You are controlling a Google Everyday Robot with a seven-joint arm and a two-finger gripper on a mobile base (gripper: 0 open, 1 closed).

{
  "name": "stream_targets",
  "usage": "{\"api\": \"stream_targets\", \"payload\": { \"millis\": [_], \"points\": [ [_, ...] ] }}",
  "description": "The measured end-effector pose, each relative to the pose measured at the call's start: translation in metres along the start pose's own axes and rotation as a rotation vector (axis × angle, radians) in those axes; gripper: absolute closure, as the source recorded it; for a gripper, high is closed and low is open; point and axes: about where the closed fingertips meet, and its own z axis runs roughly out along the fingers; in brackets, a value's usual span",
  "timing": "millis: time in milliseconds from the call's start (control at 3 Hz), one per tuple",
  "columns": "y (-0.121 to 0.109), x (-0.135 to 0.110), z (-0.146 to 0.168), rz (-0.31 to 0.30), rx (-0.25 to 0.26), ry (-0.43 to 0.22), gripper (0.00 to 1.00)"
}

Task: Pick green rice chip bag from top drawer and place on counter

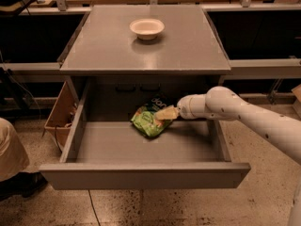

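The green rice chip bag (149, 120) lies on the floor of the open top drawer (141, 173), toward the back and a little right of the middle. My gripper (166, 113) reaches in from the right on the white arm (235, 112) and sits at the bag's upper right edge, touching or nearly touching it. The counter (188, 46) is the grey top of the cabinet above the drawer.
A white bowl (147, 28) stands on the counter near its back middle. A brown cardboard box (59, 114) sits on the floor left of the cabinet. Dark shelving runs behind, and a pale rounded object (11, 149) is at the left edge.
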Motion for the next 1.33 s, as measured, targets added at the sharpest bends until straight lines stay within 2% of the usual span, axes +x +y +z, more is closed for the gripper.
{"api": "stream_targets", "payload": {
  "millis": [333,667,1000,1333],
  "points": [
    [0.003,-0.003,0.005,0.025,-0.029,-0.015,0.47],
    [0.015,0.009,0.008,0.043,-0.070,0.024,0.70],
    [0.028,0.014,-0.014,0.027,-0.087,0.061,0.92],
    [0.049,0.000,-0.047,-0.017,-0.118,0.072,1.00]
  ]
}}
